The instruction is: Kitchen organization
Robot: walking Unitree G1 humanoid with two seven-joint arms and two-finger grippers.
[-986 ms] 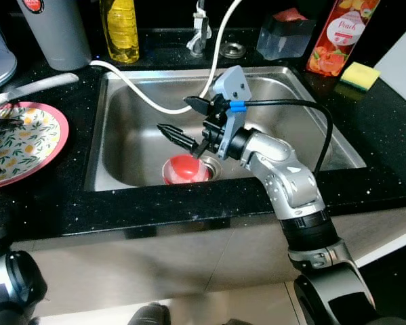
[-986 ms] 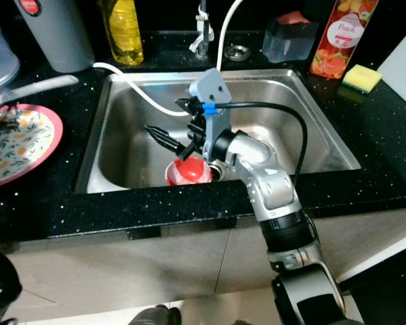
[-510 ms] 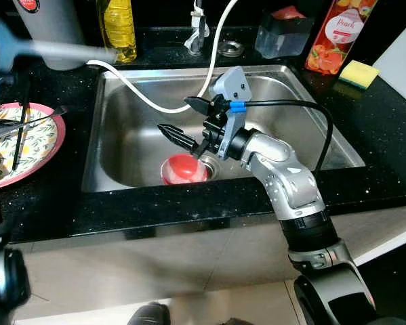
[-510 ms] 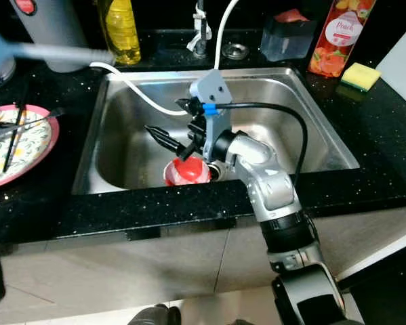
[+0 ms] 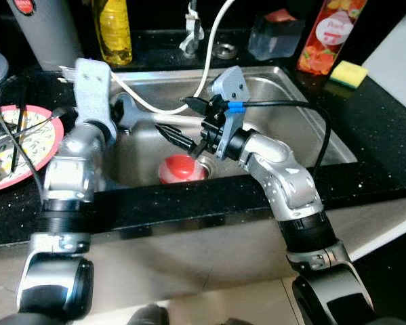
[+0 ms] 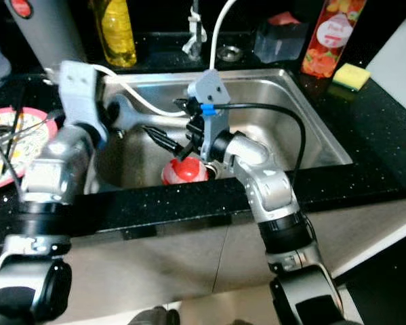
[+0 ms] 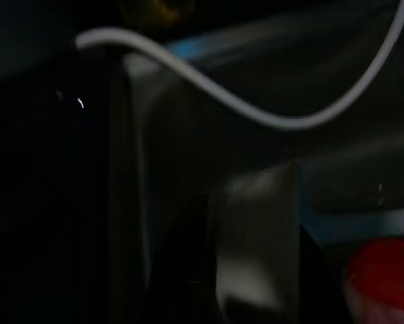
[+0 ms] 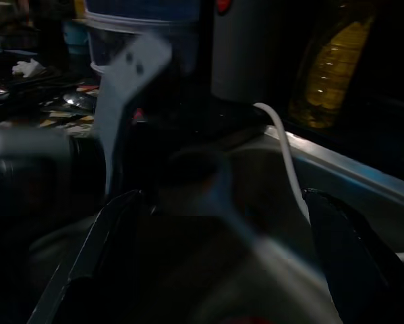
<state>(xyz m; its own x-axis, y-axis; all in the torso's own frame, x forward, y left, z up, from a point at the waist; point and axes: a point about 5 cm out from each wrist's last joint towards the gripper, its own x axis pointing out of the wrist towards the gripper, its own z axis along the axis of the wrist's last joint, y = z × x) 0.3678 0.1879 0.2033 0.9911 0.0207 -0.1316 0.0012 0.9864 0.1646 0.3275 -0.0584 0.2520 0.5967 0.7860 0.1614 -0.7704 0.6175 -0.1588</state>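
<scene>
Now the right gripper (image 5: 187, 124) hung wide open just above the red bowl (image 5: 179, 167) in the sink (image 5: 311, 128). Since a second ago the left gripper (image 5: 125, 112) had come over the sink's left rim, its opening impossible to tell; it was bringing a utensil into the sink.

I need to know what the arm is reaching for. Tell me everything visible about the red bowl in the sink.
The red bowl sits at the bottom of the steel sink, near its front wall and beside the drain. It looks like smooth plastic, round, glossy, with a paler rim; whether it is upside down is unclear. The right gripper hovers above it, jaws open, not touching. Its front edge is hidden by the counter.
</scene>
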